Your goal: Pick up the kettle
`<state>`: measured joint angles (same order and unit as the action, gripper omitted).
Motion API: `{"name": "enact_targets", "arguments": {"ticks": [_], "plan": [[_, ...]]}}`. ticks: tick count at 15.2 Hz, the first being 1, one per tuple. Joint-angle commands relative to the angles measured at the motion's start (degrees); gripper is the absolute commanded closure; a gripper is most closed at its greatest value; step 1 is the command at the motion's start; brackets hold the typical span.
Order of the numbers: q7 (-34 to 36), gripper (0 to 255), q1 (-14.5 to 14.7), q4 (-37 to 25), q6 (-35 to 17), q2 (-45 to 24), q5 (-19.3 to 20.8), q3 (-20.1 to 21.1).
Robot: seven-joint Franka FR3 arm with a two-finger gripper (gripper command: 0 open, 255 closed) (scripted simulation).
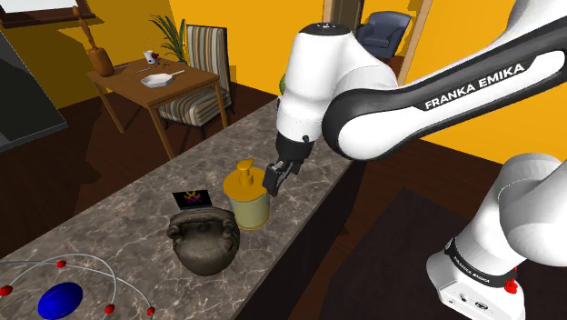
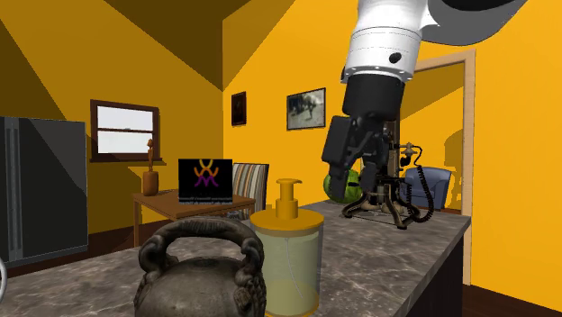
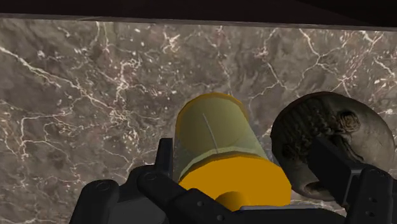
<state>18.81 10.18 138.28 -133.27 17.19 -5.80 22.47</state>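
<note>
The kettle [image 1: 204, 238] is a dark grey, ornate, round pot with a loop handle, standing upright on the marble counter [image 1: 118, 218]. Right beside it stands a yellowish jar with an orange pump top [image 1: 247, 195]. My gripper [image 1: 275, 177] hovers just past the jar, on the side away from the kettle, about level with the pump top. In the wrist view the gripper [image 3: 248, 159] is open; the jar [image 3: 216, 137] lies between the fingers and the kettle [image 3: 324, 127] lies beyond one finger [image 3: 334, 162]. The second exterior view has the kettle [image 2: 203, 270] nearest, then the jar [image 2: 288, 257], then the gripper [image 2: 347, 167].
A small black card with a logo [image 1: 193, 198] stands behind the kettle. A blue ball with wire orbits [image 1: 60, 300] sits at the counter's near end. A dark stand-like object [image 2: 383, 194] is farther along the counter. A dining table [image 1: 154, 86] and chairs stand beyond.
</note>
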Motion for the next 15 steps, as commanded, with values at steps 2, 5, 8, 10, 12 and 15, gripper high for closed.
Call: {"name": "enact_targets", "arguments": {"ticks": [2, 5, 8, 10, 12, 15], "plan": [[3.06, 0, -0.04, -2.81, -4.84, -5.48, 2.54, 2.76], [7.06, 0, -0.09, -6.01, -8.77, -10.87, 6.63, 5.37], [12.03, 0, 0.26, -9.81, -11.92, -16.55, 12.42, 7.38], [15.74, 0, 1.06, -12.71, -13.49, -20.45, 17.03, 8.09], [16.87, 0, 1.5, -12.95, -14.4, -21.61, 18.47, 7.87], [18.46, 0, 1.77, -12.17, -16.39, -23.15, 20.52, 7.47]]}}
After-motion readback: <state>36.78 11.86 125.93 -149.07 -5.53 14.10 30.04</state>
